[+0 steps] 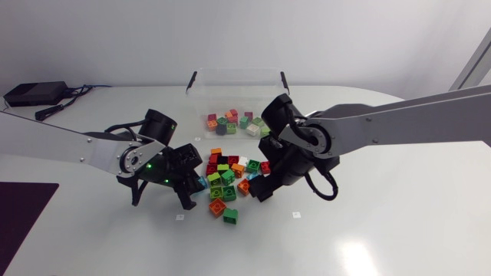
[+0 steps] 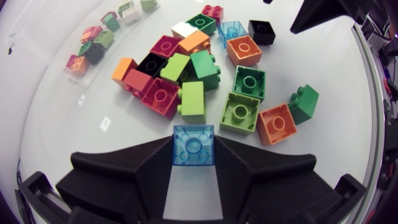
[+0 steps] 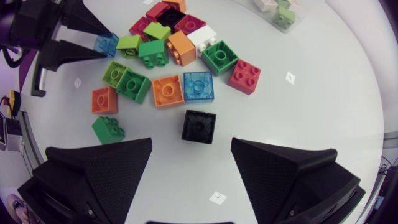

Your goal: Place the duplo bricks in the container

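A heap of coloured duplo bricks (image 1: pixel 230 180) lies mid-table in front of the clear container (image 1: pixel 198 92), which holds several bricks. My left gripper (image 1: pixel 192 188) sits at the heap's left edge, shut on a translucent blue brick (image 2: pixel 193 145) that both fingers touch from the sides. My right gripper (image 3: pixel 191 146) hangs open at the heap's right side, and a black brick (image 3: pixel 199 126) lies on the table just ahead of the gap between its fingers, untouched. In the right wrist view my left gripper (image 3: pixel 93 40) shows with the blue brick (image 3: pixel 107 43) at its tips.
Beside the black brick lie a second translucent blue brick (image 3: pixel 198 86), an orange one (image 3: pixel 166 91) and a red one (image 3: pixel 245 76). A green brick (image 1: pixel 230 215) and an orange one (image 1: pixel 217 206) lie nearest the front. A black box (image 1: pixel 34 93) sits far left.
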